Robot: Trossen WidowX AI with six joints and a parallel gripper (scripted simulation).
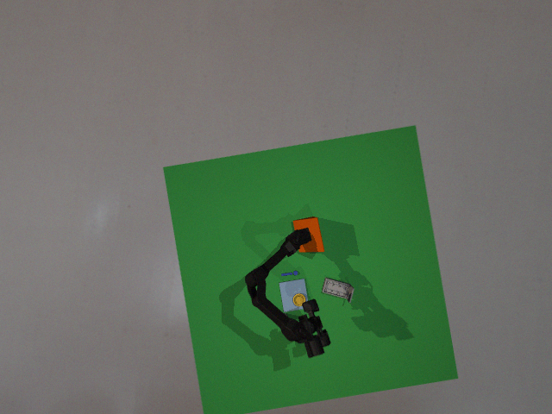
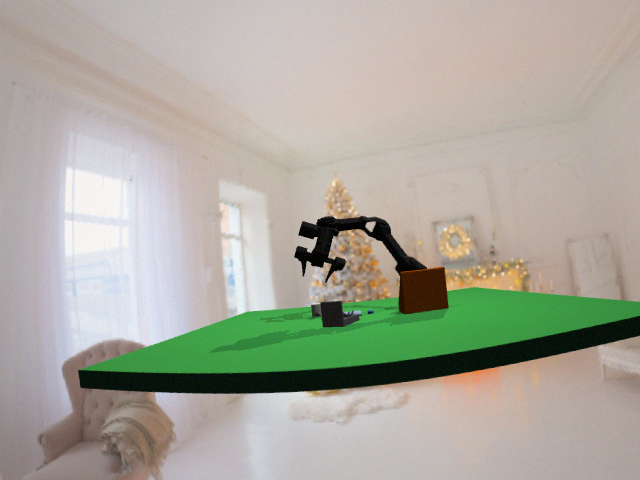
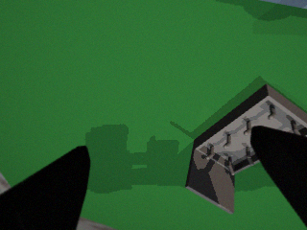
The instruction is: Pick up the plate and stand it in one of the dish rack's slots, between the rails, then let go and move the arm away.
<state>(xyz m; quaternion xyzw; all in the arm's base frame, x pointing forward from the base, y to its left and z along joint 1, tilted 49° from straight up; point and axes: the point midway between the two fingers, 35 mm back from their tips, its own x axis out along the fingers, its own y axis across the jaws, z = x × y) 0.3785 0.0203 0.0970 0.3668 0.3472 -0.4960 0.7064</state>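
Observation:
The yellow round plate [image 1: 298,299] lies flat on a light blue square mat [image 1: 288,290] in the top view. The grey dish rack [image 1: 351,291] [image 2: 331,314] [image 3: 232,118] stands to the right of the mat in that view, with short pegs along its tray and a tall wall at one end. No plate shows in it. My gripper [image 2: 314,278] [image 3: 171,144] is open and empty, with both fingers pointing down, high above the table. In the wrist view the rack lies below and behind the right finger; the plate is out of view.
A blue spoon-like item [image 1: 290,273] lies beside the mat. The orange block [image 1: 316,238] [image 2: 422,290] stands at the arm's base. A small grey object [image 2: 315,310] shows partly behind the rack in the exterior view.

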